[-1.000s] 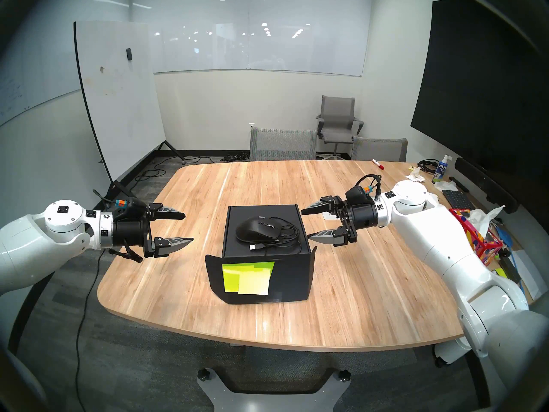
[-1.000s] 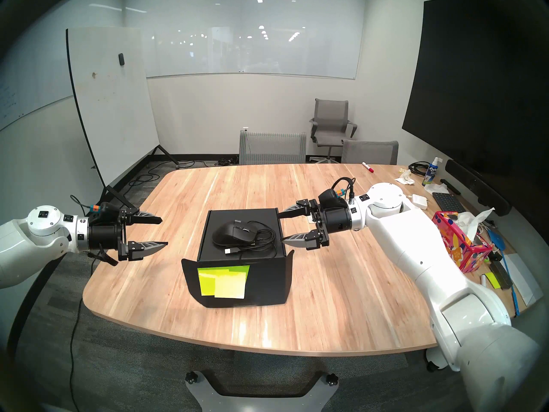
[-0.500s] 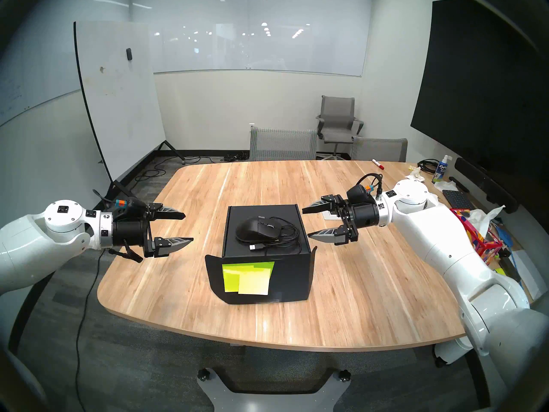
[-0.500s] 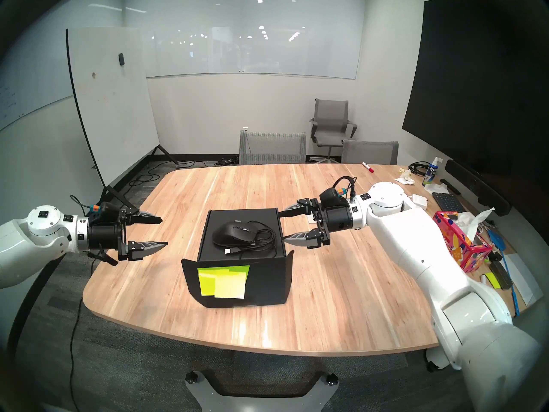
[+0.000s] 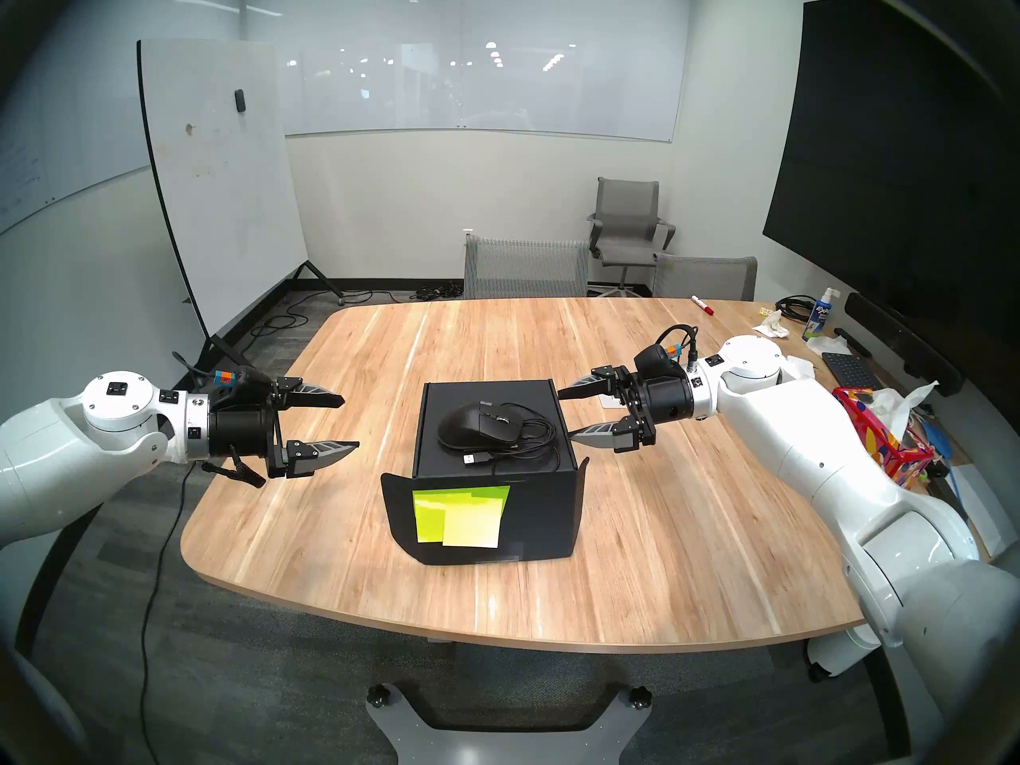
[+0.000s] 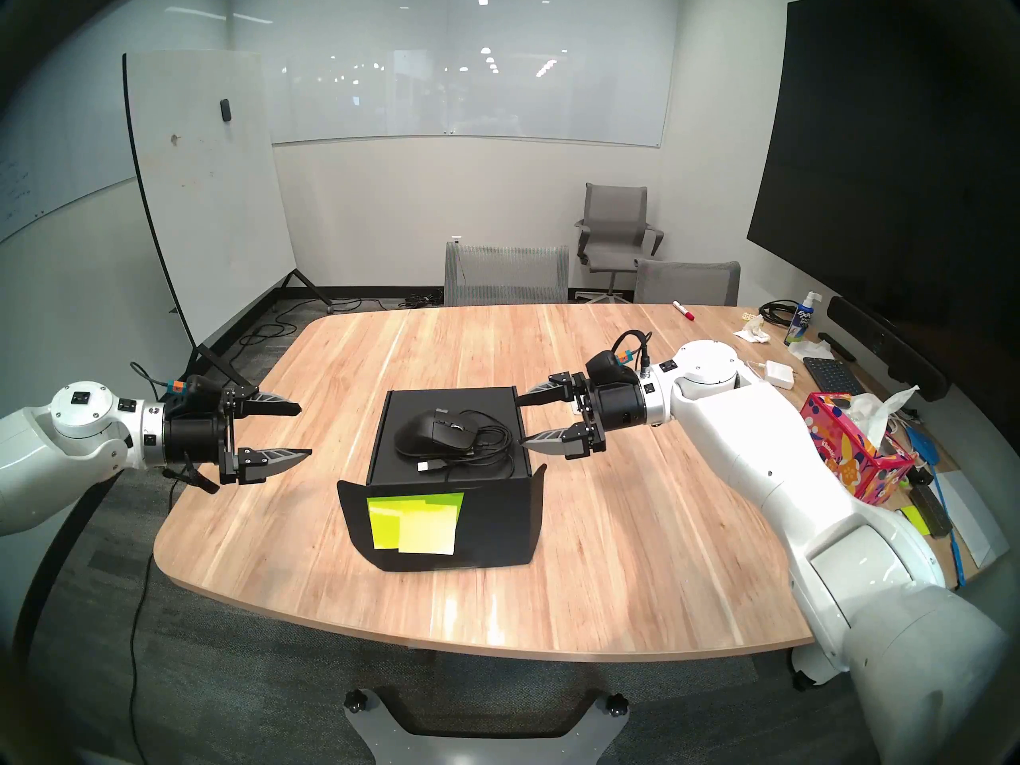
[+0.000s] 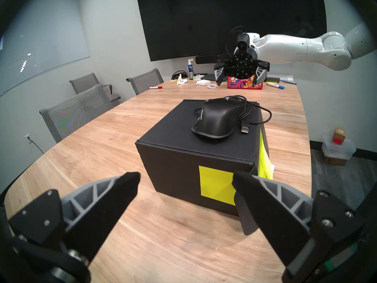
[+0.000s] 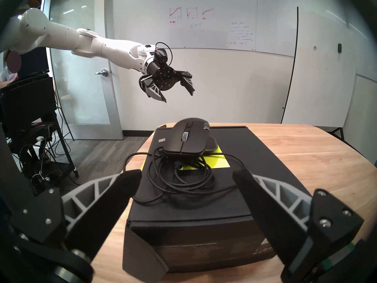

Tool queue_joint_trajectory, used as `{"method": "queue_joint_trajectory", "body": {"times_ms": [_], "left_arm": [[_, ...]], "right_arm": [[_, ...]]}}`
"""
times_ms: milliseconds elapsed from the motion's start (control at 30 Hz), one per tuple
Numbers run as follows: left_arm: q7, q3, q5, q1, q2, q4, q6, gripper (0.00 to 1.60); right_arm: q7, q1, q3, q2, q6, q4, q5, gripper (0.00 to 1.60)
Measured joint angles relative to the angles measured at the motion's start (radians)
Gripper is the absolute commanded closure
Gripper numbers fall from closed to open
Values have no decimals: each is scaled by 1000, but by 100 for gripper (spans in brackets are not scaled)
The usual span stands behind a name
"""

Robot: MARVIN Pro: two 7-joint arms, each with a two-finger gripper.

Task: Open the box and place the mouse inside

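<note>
On top of the closed matte black cardboard box [image 5: 493,455] the black wired mouse [image 5: 479,425] is perched, so both spread, empty grippers, left [image 5: 343,423] and right [image 5: 567,419], are kept flanking it for access.

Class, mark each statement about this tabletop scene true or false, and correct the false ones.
1. The mouse lies on top of the closed box. True.
2. The right gripper grips the mouse. False: it is open, beside the box.
3. The left gripper is open and empty. True.
4. The sticky notes are pink. False: they are yellow-green.
5. The cable hangs to the floor. False: it lies coiled on the box.
</note>
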Motion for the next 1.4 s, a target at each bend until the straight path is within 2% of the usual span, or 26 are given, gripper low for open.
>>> {"method": "queue_joint_trajectory", "body": {"times_ms": [367,633,1133,1400], "left_arm": [[0,1,0,-1,0,0,0,0],[1,2,0,-2,0,0,0,0],[1,4,0,-4,1,0,0,0],[1,5,-1,-5,1,0,-1,0]], "right_arm": [[0,91,-67,-57,-37,145,-8,0],[0,138,-111,-86,-70,202,1,0],[0,185,-172,-125,-110,189,57,0],[0,189,-184,-144,-120,176,94,0]]}}
